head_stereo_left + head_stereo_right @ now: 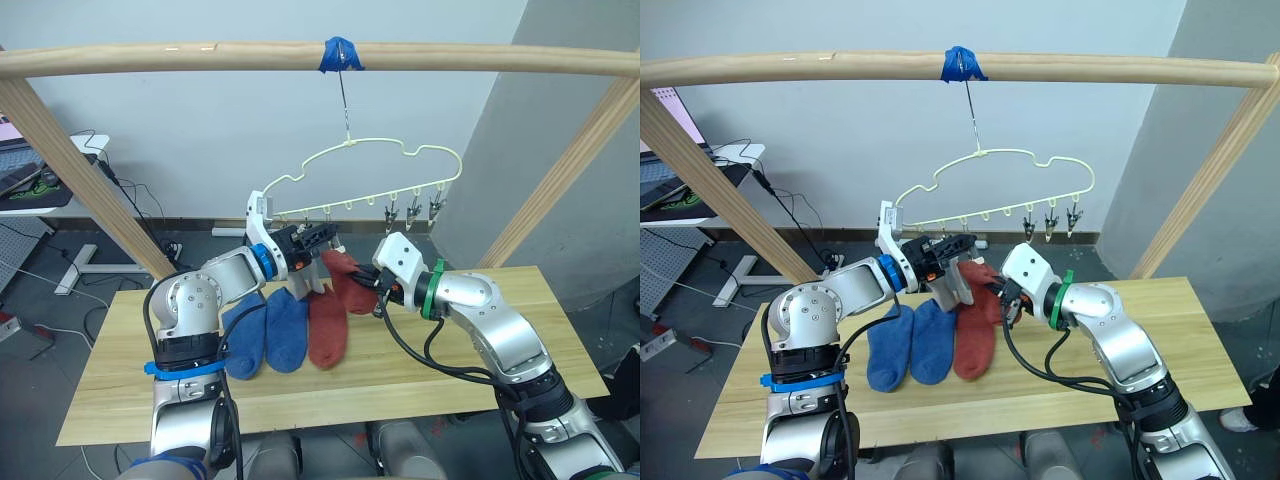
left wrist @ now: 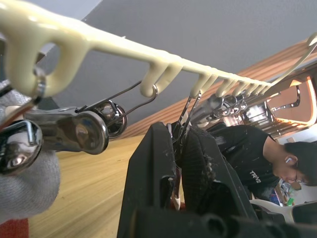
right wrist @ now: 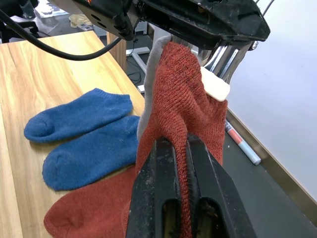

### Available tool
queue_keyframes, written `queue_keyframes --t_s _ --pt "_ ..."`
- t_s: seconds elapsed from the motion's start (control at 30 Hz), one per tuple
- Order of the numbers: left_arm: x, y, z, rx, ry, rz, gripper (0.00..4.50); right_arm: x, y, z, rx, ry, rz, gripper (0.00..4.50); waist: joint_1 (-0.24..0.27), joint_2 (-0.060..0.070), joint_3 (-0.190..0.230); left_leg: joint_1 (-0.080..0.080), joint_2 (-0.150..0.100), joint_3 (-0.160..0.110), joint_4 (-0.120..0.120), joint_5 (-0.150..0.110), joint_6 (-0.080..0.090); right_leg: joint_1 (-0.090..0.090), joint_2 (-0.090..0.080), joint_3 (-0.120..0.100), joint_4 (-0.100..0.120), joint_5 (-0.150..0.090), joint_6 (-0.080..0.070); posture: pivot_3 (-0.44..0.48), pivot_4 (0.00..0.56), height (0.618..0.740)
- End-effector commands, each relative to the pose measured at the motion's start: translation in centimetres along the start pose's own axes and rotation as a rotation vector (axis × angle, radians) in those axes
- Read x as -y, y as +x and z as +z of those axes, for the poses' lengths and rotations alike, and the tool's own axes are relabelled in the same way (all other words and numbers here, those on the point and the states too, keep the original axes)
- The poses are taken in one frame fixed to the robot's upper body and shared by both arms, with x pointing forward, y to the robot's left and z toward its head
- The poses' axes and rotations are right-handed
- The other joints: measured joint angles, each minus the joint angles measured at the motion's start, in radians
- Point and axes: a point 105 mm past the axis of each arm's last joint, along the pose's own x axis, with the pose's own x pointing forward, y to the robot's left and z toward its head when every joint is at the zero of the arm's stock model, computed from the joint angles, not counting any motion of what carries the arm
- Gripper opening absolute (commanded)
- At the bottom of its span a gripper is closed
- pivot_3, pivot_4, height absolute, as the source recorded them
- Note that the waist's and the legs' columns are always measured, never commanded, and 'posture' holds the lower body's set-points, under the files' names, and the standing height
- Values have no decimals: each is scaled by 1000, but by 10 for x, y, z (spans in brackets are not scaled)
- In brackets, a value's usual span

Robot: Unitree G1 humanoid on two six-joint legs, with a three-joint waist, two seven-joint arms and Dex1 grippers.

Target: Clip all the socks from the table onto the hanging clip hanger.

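Observation:
The pale yellow-green clip hanger (image 1: 348, 144) hangs from a pole above the table (image 1: 480, 390). Under its left end, my left gripper (image 1: 324, 236) is shut on a metal clip (image 2: 184, 118). A light grey sock (image 1: 305, 282) hangs from a neighbouring clip beside it. My right gripper (image 3: 181, 144) is shut on a rust-red sock (image 3: 183, 94), holding it up so its cuff touches the left gripper's clip. Two blue socks (image 1: 245, 335) (image 1: 287, 330) and another rust-red sock (image 1: 328, 332) lie flat side by side on the wood below.
A round wooden pole frame (image 1: 200, 57) spans the scene, with slanted legs at both table ends and blue tape (image 1: 341, 54) at the hook. A person (image 2: 257, 158) sits to the right of the table. A desk (image 1: 30, 190) stands far left.

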Motion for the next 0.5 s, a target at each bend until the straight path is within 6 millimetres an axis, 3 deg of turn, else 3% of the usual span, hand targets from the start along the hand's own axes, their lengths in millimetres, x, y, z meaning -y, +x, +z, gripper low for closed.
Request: queue_keyframes --t_s 0.03,0.47,0.5 --pt "2 2 -2 -21 4 -9 181 4 1 23 66 -44 -12 24 0 0 0 0 0 0 0 0 0 0 0 0 0 0 0 -149 136 740" --pt "9 3 3 5 67 -42 181 13 1 25 63 -54 -52 24 0 0 0 0 0 0 0 0 0 0 0 0 0 0 0 -152 136 740" --pt "12 3 4 13 69 -66 531 12 2 25 61 -53 -52 5 0 0 0 0 0 0 0 0 0 0 0 0 0 0 0 -152 136 740"
